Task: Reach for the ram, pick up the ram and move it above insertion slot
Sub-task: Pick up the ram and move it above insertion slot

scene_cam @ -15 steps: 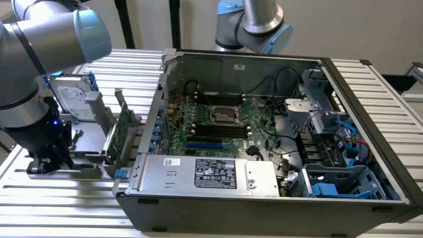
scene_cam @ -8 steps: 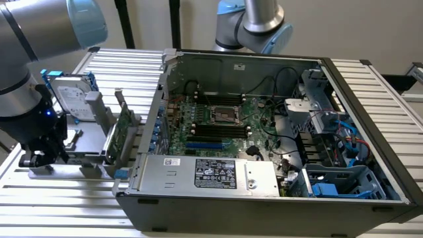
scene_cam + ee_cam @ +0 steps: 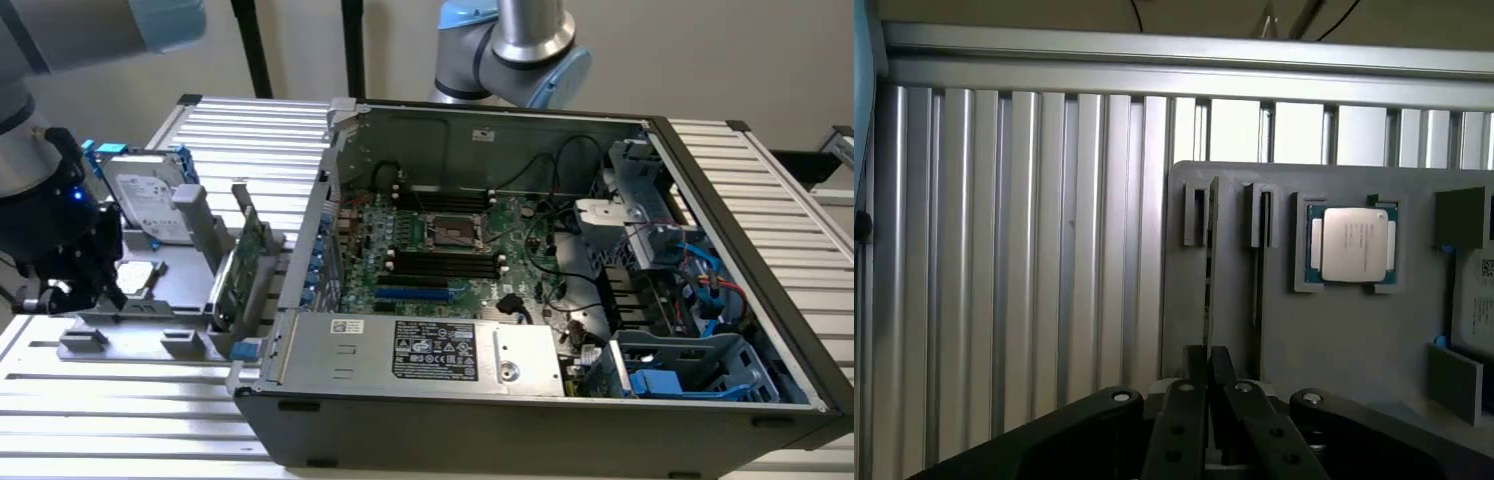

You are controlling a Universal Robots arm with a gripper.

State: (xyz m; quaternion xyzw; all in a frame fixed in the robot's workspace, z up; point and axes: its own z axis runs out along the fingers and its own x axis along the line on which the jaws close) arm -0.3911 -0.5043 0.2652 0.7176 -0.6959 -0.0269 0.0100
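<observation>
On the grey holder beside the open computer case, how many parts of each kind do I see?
hard drive: 1
expansion card: 1
processor chip: 1
ram: 1
Total: 4

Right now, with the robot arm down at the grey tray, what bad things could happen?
1. The end effector looks closed on the thin edge of the ram, which stands in narrow holder slots; a crooked pull might jam or bend it.
2. That edge gives little to hold, so it might slip.
3. The hard drive and expansion card stand close by on the tray; a sideways swing might bump them.
</observation>
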